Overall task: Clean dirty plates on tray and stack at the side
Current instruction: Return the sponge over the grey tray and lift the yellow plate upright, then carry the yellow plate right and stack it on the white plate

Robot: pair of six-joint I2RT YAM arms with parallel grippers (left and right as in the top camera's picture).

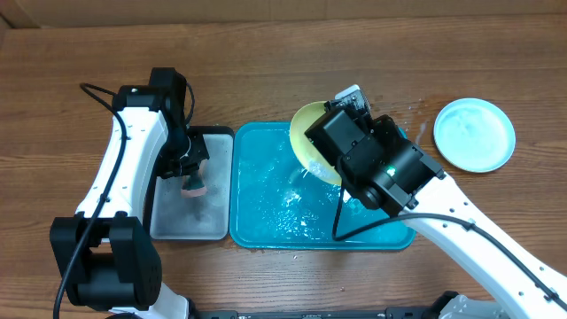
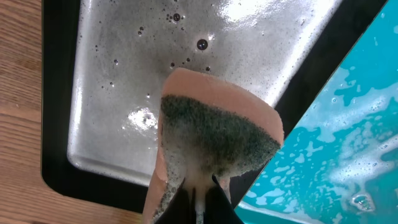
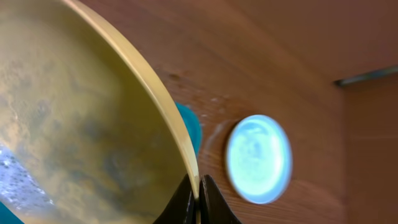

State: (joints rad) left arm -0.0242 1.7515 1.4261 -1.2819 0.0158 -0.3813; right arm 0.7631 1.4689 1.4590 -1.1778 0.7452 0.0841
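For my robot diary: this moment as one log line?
left gripper: sponge, over gray tray | right gripper: yellow plate, over blue tray | pale plate: on table

We see the basin (image 1: 168, 221) just left of the tray (image 1: 266, 208), sponge (image 1: 194, 185) over it; plate (image 1: 304, 133) tilted over the tray's far edge, other plate (image 1: 476, 134) well to the tray's right.

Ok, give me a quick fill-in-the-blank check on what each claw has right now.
The right claw pinches the round yellow plate by its ____.
The left claw holds the pink-and-green sponge over the grey rectangular tray, whose border is ____.
The round pale-blue plate lies on the wooden table, on the robot's ____ of the turquoise water tray.
Missing: rim; black; right.
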